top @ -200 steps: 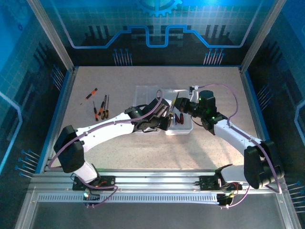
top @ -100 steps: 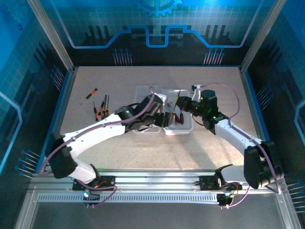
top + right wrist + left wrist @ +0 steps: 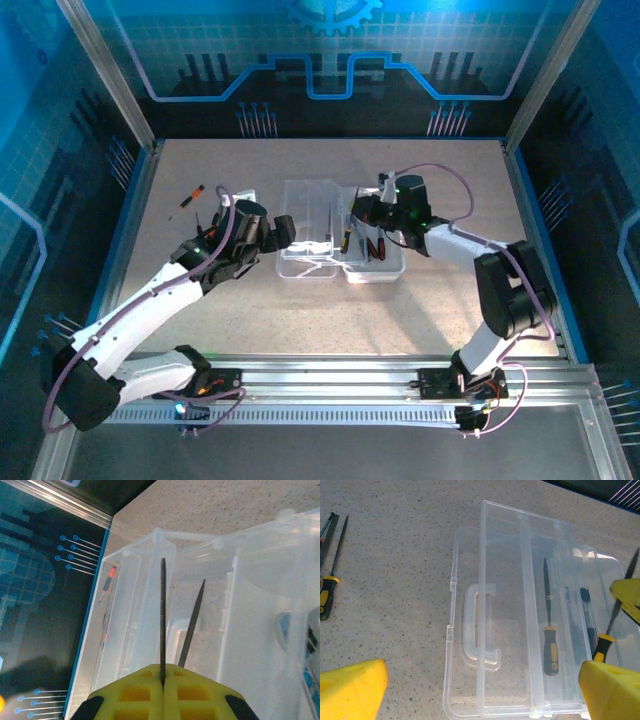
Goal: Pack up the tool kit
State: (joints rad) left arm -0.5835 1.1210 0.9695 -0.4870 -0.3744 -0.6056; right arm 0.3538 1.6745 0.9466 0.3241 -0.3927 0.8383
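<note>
A clear, rectangular, hinged plastic case (image 3: 310, 200) is seen lying open near the middle of the speckled beige desk (image 3: 420, 170), between the two arms. In the left wrist view the case (image 3: 505, 555) is shown as two see-through halves side by side: one carries a moulded loop handle (image 3: 479, 625), and the other is divided by long ribs into narrow compartments. A slim file with a black and yellow handle (image 3: 549, 635) is laid lengthwise in one of these compartments, and further dark, slender tools are made out beside it, blurred by the plastic. Red-handled pliers (image 3: 375, 248) are visible in the right half from above. The left jaws are spread wide and hold nothing, their yellow fingertips (image 3: 350, 690) set apart at the case's near edge. The right jaws are pressed together on the shaft of a thin dark file (image 3: 162, 615), whose yellow and black handle (image 3: 606, 642) hangs over the compartments. An orange and black screwdriver (image 3: 187, 200) is left on the desk, well apart from the case.
</note>
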